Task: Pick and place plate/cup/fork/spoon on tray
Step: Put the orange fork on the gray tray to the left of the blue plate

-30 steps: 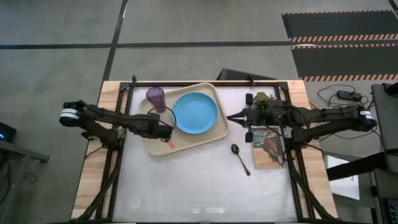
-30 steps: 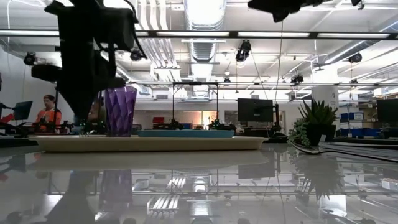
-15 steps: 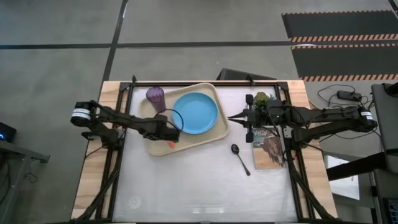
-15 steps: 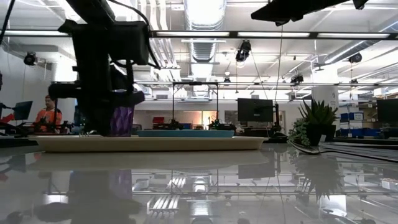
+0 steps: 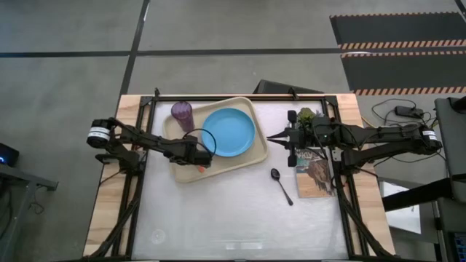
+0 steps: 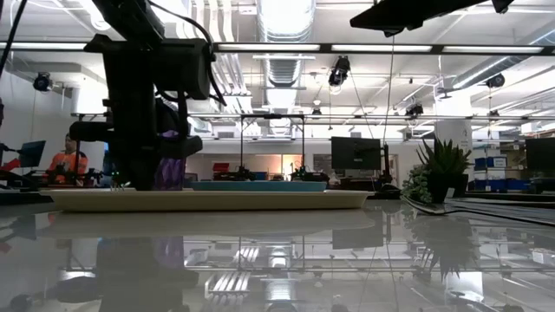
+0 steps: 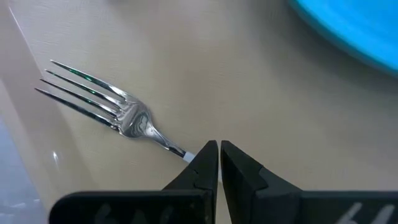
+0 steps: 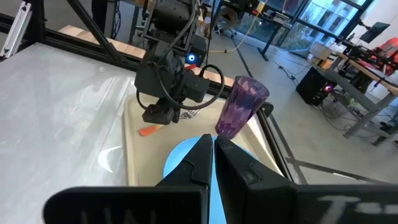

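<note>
The cream tray (image 5: 218,169) lies at the table's far left. On it are the light-blue plate (image 5: 228,132) and the purple cup (image 5: 182,113), which stands upright at the far left corner. My left gripper (image 5: 200,161) is low over the tray's near part, shut and empty just above the fork (image 7: 93,99), whose orange handle (image 8: 151,130) sticks out beside it. The dark spoon (image 5: 280,183) lies on the table right of the tray. My right gripper (image 5: 271,137) is shut and empty, right of the tray and above the table. My left gripper has its two shut fingers over the fork where the silver neck (image 7: 171,146) meets the handle. The fingers come from above, pointing down, and lie across the fork. The fork lies about level on the tray's floor (image 7: 249,74).
A small potted plant (image 5: 306,116) and a picture book (image 5: 314,173) sit at the table's right, under my right arm. The table's near half is bare white surface. In the low view a person (image 6: 67,156) shows far off in the room.
My left gripper has gone toward the table's right edge and a little down over the tray's near part; in the low view it now stands in front of the cup. The fork's orange handle has stayed by the tray's near rim.
</note>
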You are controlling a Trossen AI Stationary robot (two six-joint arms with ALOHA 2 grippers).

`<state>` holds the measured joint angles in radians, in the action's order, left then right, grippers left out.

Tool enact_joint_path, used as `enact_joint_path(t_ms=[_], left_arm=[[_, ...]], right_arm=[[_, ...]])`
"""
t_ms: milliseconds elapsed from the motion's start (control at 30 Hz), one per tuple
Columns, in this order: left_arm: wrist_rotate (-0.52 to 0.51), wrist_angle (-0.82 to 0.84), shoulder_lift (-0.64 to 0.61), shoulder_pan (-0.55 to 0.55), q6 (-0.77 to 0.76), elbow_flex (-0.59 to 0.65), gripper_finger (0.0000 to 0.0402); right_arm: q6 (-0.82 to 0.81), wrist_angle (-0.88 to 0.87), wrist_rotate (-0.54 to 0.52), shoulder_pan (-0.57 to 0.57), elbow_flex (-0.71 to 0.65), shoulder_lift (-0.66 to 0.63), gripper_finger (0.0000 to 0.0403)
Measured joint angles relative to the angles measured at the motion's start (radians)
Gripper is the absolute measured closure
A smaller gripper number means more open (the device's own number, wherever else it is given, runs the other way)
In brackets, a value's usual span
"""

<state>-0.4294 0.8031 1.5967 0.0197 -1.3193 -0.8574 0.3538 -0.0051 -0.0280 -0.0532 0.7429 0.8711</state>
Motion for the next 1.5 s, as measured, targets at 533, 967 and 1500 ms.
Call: enact_joint_path(t_ms=[533, 967, 1500], left_arm=[[0.051, 0.036, 0.000, 0.002, 0.045, 0.001, 0.0402], [0.027, 0.015, -0.002, 0.003, 0.044, 0.038, 0.0402], [0.013, -0.001, -0.040, 0.006, 0.148, 0.032, 0.0402]], right_arm=[[-0.002, -0.014, 0.000, 0.000, 0.000, 0.000, 0.0394], [-0.004, -0.017, 0.000, 0.000, 0.000, 0.000, 0.0394], [-0.004, -0.020, 0.000, 0.000, 0.000, 0.000, 0.0394]])
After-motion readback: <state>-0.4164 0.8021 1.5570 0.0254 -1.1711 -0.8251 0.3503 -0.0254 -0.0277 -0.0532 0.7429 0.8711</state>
